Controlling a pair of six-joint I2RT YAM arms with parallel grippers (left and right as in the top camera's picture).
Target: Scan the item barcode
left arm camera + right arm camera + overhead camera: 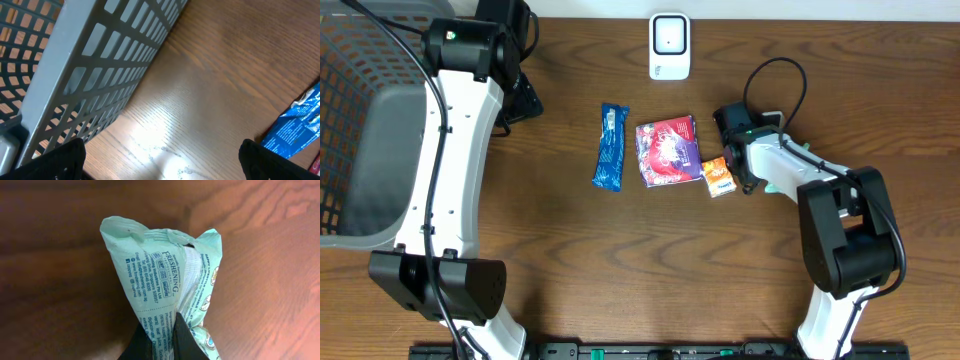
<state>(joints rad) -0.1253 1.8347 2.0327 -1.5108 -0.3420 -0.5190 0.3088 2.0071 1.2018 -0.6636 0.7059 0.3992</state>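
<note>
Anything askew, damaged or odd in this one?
Only the mint-green pouch: the right pincer is shut on one end, so it is bunched and creased, print partly folded. The blue packet, red packet and orange packet lie flat, apparently intact.

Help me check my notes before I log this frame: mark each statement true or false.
1. The right pincer is shut on the mint-green packet. True.
2. The left pincer holds the blue packet. False: the left pincer is open and empty, and the blue packet lies on the table.
3. The white scanner sits near the table's far edge, beyond the packets. True.
4. The purple packet lies in the grey basket. False: it lies on the table between the blue packet and the orange box, outside the grey basket.
</note>
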